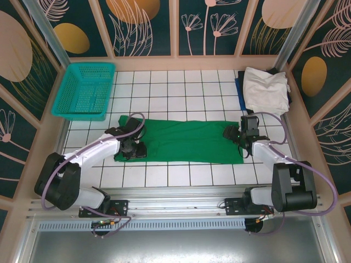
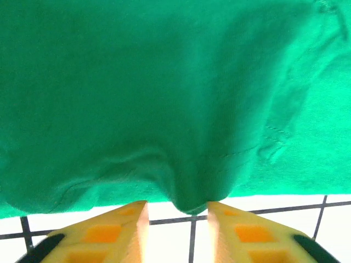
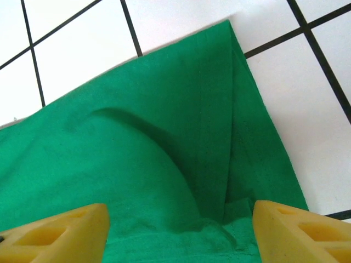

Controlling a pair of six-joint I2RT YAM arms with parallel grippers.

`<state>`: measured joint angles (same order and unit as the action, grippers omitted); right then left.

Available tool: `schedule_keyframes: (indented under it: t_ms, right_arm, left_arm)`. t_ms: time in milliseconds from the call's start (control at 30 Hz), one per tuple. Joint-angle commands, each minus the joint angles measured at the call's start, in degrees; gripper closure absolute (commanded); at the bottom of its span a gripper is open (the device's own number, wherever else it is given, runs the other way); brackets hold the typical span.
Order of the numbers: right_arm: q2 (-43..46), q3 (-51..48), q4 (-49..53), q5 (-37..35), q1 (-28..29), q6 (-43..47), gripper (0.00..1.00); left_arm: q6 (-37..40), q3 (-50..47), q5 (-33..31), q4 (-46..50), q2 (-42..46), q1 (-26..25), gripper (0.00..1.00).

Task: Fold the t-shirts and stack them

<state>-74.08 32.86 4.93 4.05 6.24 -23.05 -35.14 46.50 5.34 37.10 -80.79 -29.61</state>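
Note:
The emerald green t-shirt [image 1: 186, 139] lies folded in a long strip across the middle of the tiled table. My left gripper [image 1: 134, 149] is at its left end, low on the near edge. In the left wrist view its yellow fingers [image 2: 129, 224] stand apart, and a small pucker of green cloth [image 2: 189, 200] sags between the tips of the left gripper [image 2: 177, 204]. My right gripper [image 1: 230, 133] is over the shirt's right end. In the right wrist view the right gripper [image 3: 181, 208] is wide open above a creased corner of the green t-shirt [image 3: 137, 164]. An off-white t-shirt [image 1: 266, 90] lies at the back right.
A teal mesh basket [image 1: 90, 64] stands at the back left. Blue cloth [image 1: 239, 90] and black cloth [image 1: 289, 97] show under the off-white shirt. Patterned walls close in the table on three sides. Bare white tiles [image 1: 181, 87] lie behind the green shirt.

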Motion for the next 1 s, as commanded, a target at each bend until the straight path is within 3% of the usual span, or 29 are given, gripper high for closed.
schedule_keyframes:
  t_ms: [0, 100, 200, 433, 633, 833, 967]
  right_arm:
    - [2.57, 0.45, -0.81, 0.95, 1.27, 0.45, 0.30]
    - [2.29, 1.62, -1.90, 1.20, 3.38, 0.72, 0.30]
    - [-1.30, 3.93, -1.91, -0.21, 6.06, 0.98, 0.31]
    - [-9.57, 6.32, -0.38, -4.59, 6.54, 1.17, 0.31]
    - [-12.37, 7.46, 3.99, -8.40, 5.65, 0.16, 0.32]
    - [-9.90, 7.91, 9.85, -6.86, 6.24, -4.51, 0.33]
    - [-6.65, 8.65, 14.88, -9.88, 12.05, -7.14, 0.33]
  left_arm:
    - [-0.18, 2.03, -2.51, 1.54, 0.23, 0.08, 0.57]
    - [-0.72, 6.10, -3.95, 0.48, 0.24, 0.63, 0.34]
    - [-0.89, 8.87, -5.13, -2.08, -1.64, 2.26, 0.30]
    - [-1.60, 11.71, -4.81, -12.10, -13.01, 8.22, 0.32]
    - [-0.36, 18.45, -6.63, -14.54, -26.90, 9.65, 0.36]
    - [4.35, 31.21, -6.99, -13.52, -38.19, 9.65, 0.38]
    - [7.69, 43.95, -7.02, -11.45, -46.21, 9.74, 0.38]
